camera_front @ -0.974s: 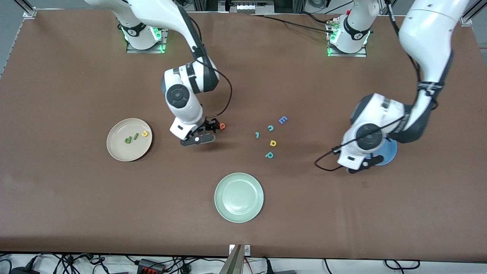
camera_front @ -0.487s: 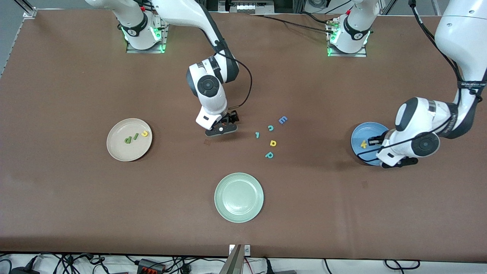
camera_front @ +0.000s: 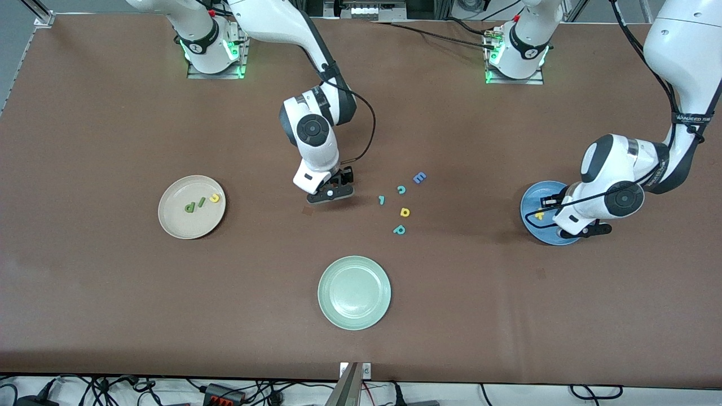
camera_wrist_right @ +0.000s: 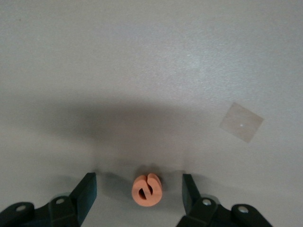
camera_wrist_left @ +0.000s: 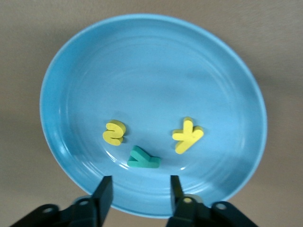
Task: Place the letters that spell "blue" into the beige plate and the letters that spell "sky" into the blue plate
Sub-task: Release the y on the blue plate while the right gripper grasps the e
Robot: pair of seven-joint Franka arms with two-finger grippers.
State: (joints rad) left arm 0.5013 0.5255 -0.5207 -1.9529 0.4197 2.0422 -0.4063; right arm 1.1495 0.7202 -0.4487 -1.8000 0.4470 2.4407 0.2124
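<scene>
The right gripper (camera_wrist_right: 139, 189), mid-frame in the front view, straddles the orange e (camera_wrist_right: 147, 189), jaws apart, not touching it. At the frame's right edge, the left gripper (camera_wrist_left: 140, 194) hangs open over the blue plate (camera_wrist_left: 222, 75), which holds 3 letters: s (camera_wrist_left: 114, 132), k (camera_wrist_left: 187, 135), y (camera_wrist_left: 143, 159). The beige plate (camera_front: 175, 223) holds 3 more.

A robotics lab: two white robot arms (camera_front: 316, 129) bolted on green-lit bases (camera_front: 211, 53) to a brown paper-covered worktop (camera_front: 113, 293) framed by aluminium rails (camera_front: 42, 14), with loose black cables and power strips (camera_front: 223, 392) along its edge.
</scene>
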